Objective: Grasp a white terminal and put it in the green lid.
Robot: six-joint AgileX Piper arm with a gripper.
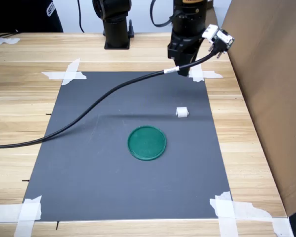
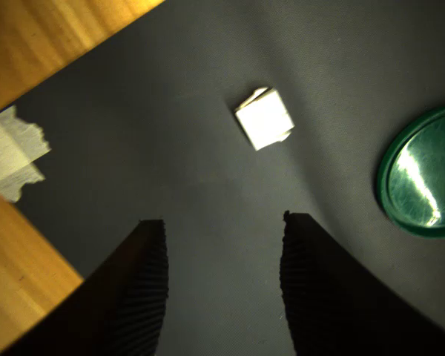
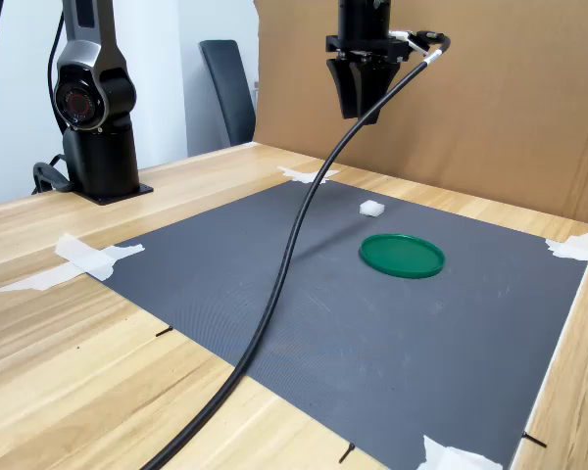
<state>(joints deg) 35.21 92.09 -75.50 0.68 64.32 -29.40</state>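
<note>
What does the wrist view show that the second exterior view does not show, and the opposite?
Only the wrist view shows the two dark ribbed fingers of the tool standing apart, with nothing between them.

Only the second exterior view shows the black cable hanging across the mat, the black robot base, the brown cardboard wall, and the tool high above the mat.

Both show the white terminal lying apart from the green lid, on the dark mat.

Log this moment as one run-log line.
end effector: open, raised over mat, empty | white terminal: on mat beside green lid, apart | lid: empty | stage: pre-grasp
</note>
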